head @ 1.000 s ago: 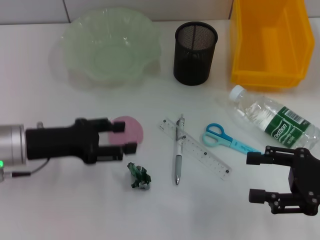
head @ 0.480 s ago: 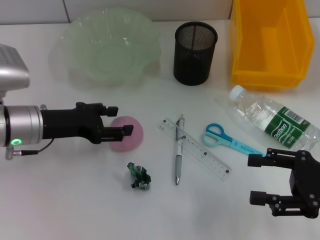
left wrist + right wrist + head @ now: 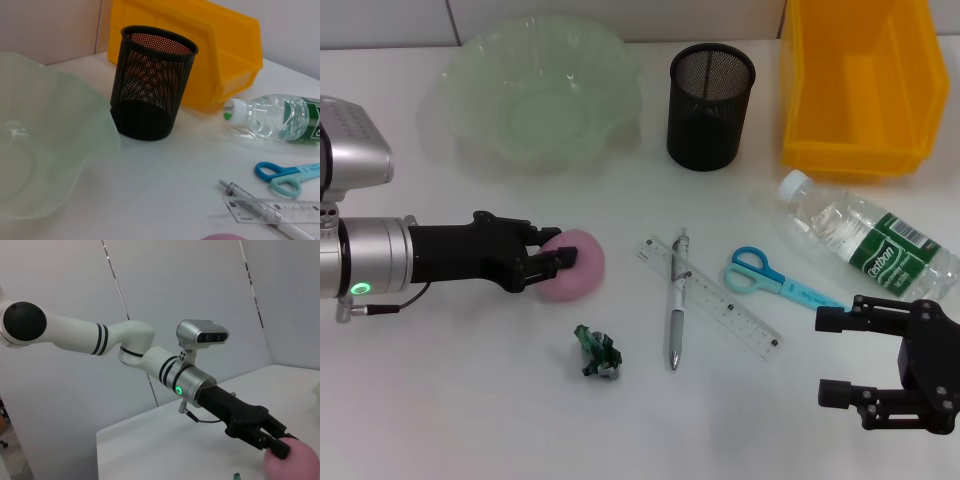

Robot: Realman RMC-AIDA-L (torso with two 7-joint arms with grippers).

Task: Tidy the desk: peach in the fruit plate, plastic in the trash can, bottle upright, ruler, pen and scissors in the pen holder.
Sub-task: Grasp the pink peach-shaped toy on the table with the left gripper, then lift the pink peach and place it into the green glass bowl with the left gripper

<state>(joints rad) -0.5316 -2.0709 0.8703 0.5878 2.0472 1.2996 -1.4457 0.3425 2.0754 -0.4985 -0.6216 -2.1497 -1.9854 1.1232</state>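
Observation:
A pink peach [image 3: 582, 268] lies on the white table, left of centre. My left gripper [image 3: 556, 246] is at the peach's left side, closing, with its fingertips over that edge; the right wrist view shows it touching the peach [image 3: 297, 460]. A crumpled plastic wad [image 3: 598, 352] lies in front of the peach. A pen [image 3: 678, 310], a clear ruler [image 3: 720, 305] and blue scissors [image 3: 760, 275] lie at the centre. A water bottle [image 3: 865, 235] lies on its side at the right. My right gripper [image 3: 823, 357] hangs open at the front right.
A pale green fruit plate [image 3: 535, 90] stands at the back left. A black mesh pen holder [image 3: 710, 105] stands at the back centre and a yellow bin [image 3: 860, 80] at the back right. The left wrist view shows the holder [image 3: 150, 85] and the bottle [image 3: 270, 115].
My left arm drew back, rolled its wrist, then came down onto the peach's left side. The right arm has stayed still.

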